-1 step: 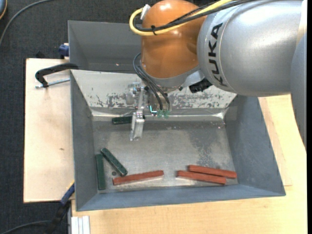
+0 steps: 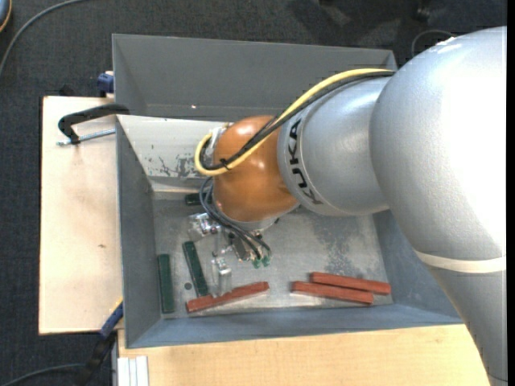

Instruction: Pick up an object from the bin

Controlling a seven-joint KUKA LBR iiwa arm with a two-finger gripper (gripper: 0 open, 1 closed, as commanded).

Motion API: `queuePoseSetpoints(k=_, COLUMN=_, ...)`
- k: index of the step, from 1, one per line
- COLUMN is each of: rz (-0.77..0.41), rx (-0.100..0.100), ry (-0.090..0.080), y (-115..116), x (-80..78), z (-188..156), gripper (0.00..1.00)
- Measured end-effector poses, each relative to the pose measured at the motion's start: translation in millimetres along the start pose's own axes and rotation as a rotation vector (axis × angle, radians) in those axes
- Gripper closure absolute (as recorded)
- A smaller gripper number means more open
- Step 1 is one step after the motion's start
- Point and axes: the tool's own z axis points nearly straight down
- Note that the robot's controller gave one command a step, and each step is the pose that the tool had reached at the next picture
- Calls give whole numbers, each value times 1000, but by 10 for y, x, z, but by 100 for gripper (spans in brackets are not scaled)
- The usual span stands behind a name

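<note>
My gripper [image 2: 219,262] hangs low over the left half of the bin floor, below the arm's orange cover. Its metal fingers point down toward the floor. Just left of it lies a short dark green bar [image 2: 194,268], tilted. Below the fingertips a red-brown bar [image 2: 228,296] lies nearly flat along the front of the bin. Another dark green bar [image 2: 165,283] lies upright by the left wall. I see nothing between the fingers.
Two red-brown bars [image 2: 342,289] lie side by side at the front right of the bin floor. The arm and its orange cover hide the middle and back of the bin.
</note>
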Motion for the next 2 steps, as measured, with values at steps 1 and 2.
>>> queuePoseSetpoints(k=1, rz=-30, rx=-1, ry=-17, y=196, x=200, z=-757, gripper=0)
queuePoseSetpoints(k=2, rz=-69, rx=1, ry=0, y=-127, x=420, z=11, gripper=0)
